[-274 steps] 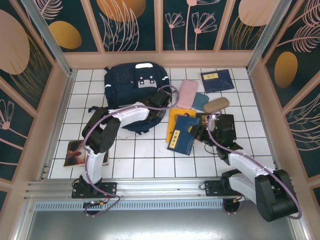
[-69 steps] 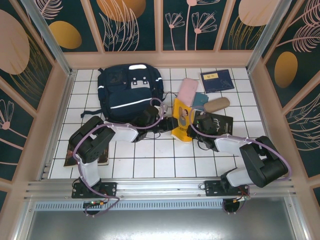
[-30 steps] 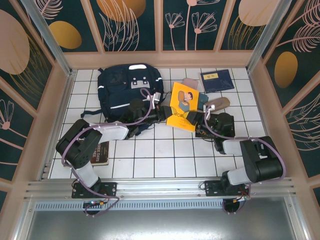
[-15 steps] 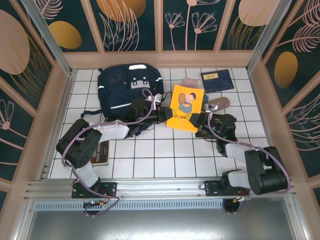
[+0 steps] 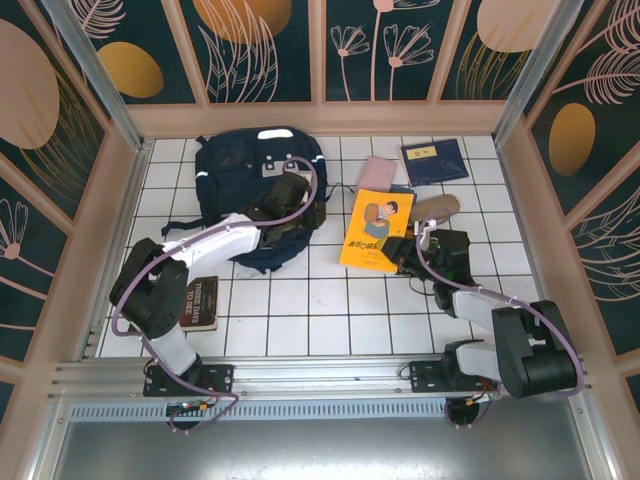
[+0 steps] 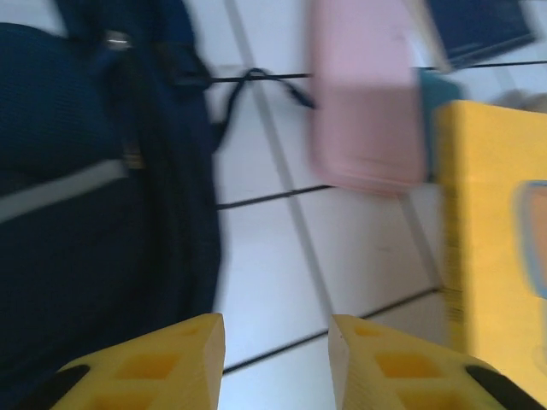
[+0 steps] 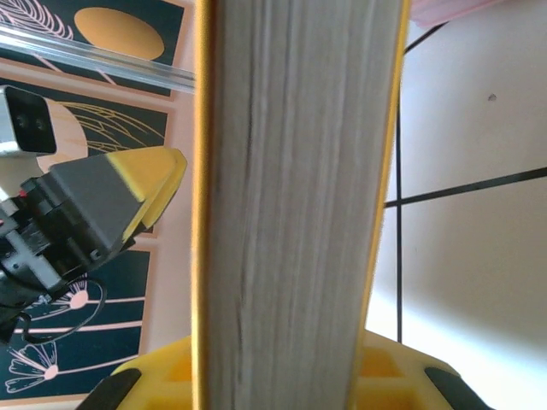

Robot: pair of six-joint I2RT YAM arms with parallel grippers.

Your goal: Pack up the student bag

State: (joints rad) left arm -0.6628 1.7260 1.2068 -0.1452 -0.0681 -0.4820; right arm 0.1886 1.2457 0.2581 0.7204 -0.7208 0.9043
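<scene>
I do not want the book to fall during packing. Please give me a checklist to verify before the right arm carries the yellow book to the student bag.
1. Right gripper holds the yellow book: ok. In the right wrist view the page edge sits between its fingers.
2. Left gripper is empty: ok. The jaws stand apart with nothing between them.
3. Student bag is open: cannot tell. No opening shows from above.
4. Way to the bag is free: not ok. The left gripper sits over the bag's near right side, toward the book.
5. Book is clear of the pink case: cannot tell. Its far edge lies right at the case.
</scene>
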